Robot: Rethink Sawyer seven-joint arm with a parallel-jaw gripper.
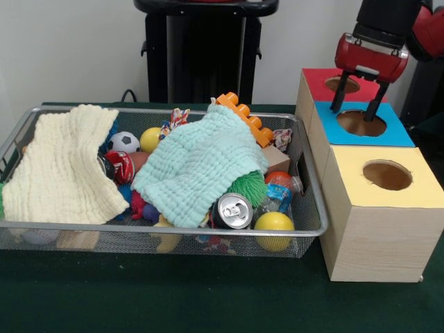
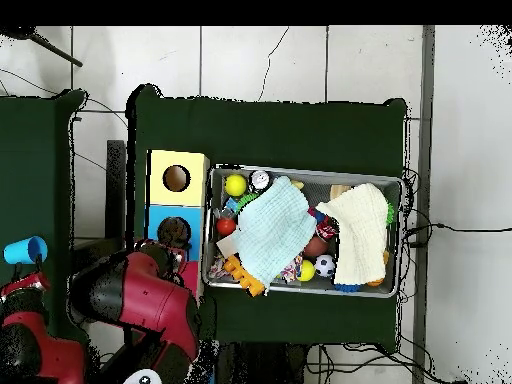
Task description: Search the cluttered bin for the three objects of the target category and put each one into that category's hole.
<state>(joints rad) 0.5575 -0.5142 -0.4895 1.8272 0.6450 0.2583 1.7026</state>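
My gripper [image 1: 356, 106] hangs at the right, just above the round hole [image 1: 362, 125] of the blue-topped box [image 1: 400, 133]. Its two black fingers [image 1: 338, 97] stand apart with nothing between them. The wire mesh bin [image 1: 166, 229] fills the left and middle of the table. One clear bottle with a blue-and-white label [image 1: 279, 198] lies partly buried near the bin's right end, beside a silver can [image 1: 232, 210]. Other bottles are hidden. In the overhead view my arm [image 2: 150, 295] reaches over the blue-topped box [image 2: 160, 222] next to the bin [image 2: 305, 172].
A mint cloth [image 1: 201, 163] and a cream cloth [image 1: 62, 166] cover much of the bin. Yellow balls [image 1: 274, 223], a soccer ball [image 1: 125, 141], a green spiky ball [image 1: 250, 186] and an orange brick [image 1: 243, 113] lie around them. The red-topped box [image 1: 316, 80] and yellow-topped box [image 1: 416, 184] flank the blue one.
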